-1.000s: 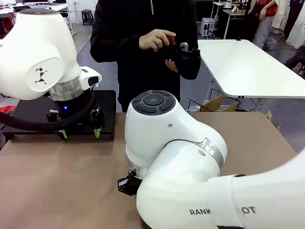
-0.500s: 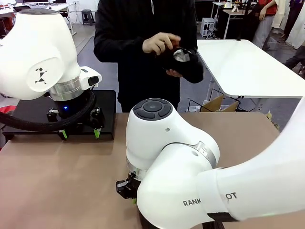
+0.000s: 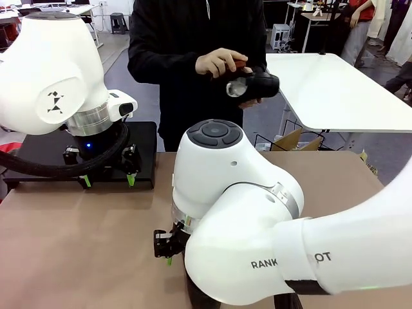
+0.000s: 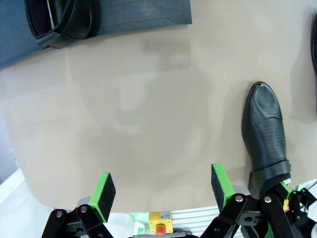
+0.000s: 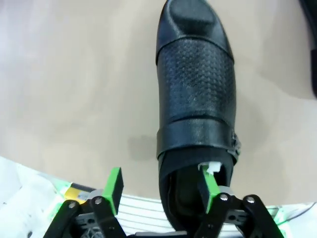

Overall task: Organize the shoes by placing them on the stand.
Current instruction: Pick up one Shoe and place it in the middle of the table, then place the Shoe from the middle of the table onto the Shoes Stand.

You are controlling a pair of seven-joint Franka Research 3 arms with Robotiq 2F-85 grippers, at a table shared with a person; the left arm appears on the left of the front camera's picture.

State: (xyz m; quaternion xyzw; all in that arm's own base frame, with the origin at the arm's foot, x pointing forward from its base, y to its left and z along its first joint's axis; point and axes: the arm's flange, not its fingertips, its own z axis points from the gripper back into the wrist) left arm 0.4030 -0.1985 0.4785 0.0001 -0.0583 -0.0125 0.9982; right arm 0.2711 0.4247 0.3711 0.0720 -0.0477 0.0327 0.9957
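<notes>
Nearest, the right gripper (image 5: 159,181) hung low over the brown table (image 5: 74,74) with its jaws spread wide, gripping nothing. One green pad (image 5: 115,184) stood outside a black shoe (image 5: 195,89), and the other sat at the shoe's opening beside a scrap of white paper (image 5: 213,167). That shoe lay flat on the table, toe pointing away from the gripper (its upper was finely pebbled, with a strap across it). Farther back, the left gripper (image 4: 162,191) hovered with its jaws fully apart and empty, at the front edge of the black stand (image 3: 145,145). A second shoe (image 4: 64,20) rested on the stand. Beyond the table, a person held a rounded black object up at chest height. One hand (image 3: 241,100) cupped it from below, while the other hand (image 3: 217,62) was clenched on a small red-brown brush (image 3: 239,65) touching it.
</notes>
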